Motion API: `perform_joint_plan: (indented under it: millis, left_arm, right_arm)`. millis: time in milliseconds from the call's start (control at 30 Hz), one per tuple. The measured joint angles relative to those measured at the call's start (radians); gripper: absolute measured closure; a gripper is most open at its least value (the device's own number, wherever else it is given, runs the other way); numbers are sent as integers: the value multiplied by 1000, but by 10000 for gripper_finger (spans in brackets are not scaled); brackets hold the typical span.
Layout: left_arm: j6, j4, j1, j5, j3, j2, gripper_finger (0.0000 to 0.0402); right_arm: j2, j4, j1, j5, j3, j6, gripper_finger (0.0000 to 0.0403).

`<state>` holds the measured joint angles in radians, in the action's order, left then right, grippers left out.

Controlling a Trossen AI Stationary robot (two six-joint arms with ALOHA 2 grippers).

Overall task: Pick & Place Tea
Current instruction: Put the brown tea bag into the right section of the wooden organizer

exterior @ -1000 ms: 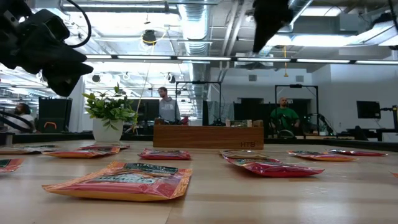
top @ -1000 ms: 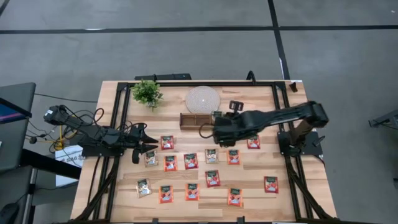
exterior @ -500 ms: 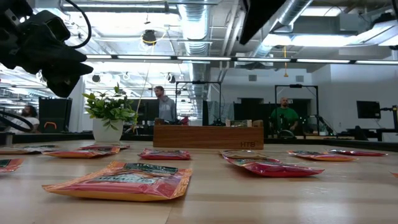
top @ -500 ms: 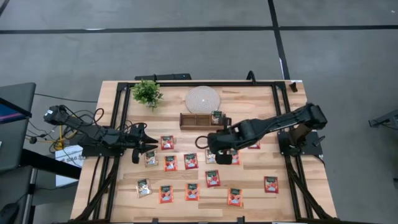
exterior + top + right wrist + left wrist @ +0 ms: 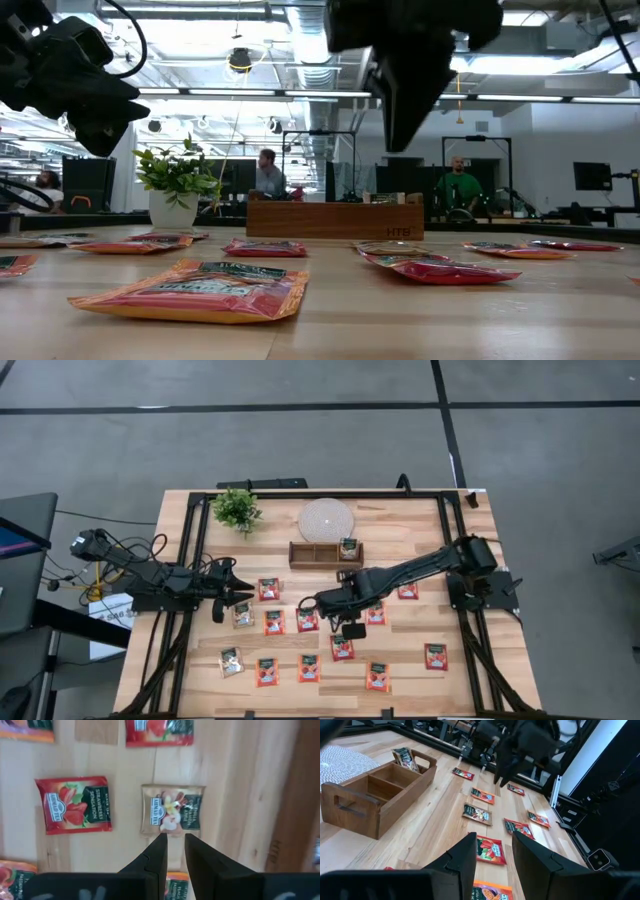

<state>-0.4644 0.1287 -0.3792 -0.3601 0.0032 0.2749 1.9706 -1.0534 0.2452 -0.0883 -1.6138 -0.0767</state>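
Pale planked wood table (image 5: 420, 535), flat glossy foil tea packets (image 5: 341, 648), solid-sided wooden box (image 5: 312, 554)

- The high view is evenly lit from above; the pale wooden table (image 5: 420, 660) shows only soft, short shadows beneath the arms.
- In the low view, bright ceiling strip lights (image 5: 250, 92) across the upper frame glare, leaving the dark arm silhouettes nearly black.
- The nearest orange-red foil tea packet (image 5: 195, 290) at lower left looks slightly soft.
- The left wrist view's lower edge is dark and blurred.
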Motion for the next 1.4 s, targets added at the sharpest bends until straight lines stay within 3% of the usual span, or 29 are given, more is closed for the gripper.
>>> perform_joint_plan:
  millis: [267,800,1400]
  left_arm:
    - [0,0,0,0,0,0,284]
    - [1,-11,0,41,0,0,284]
    - [3,-16,0,42,0,0,284]
  right_arm:
    - [68,8,-23,5,-1,33,342]
    - [80,48,-97,20,2,68,342]
    - [80,183,-126,14,175,51,342]
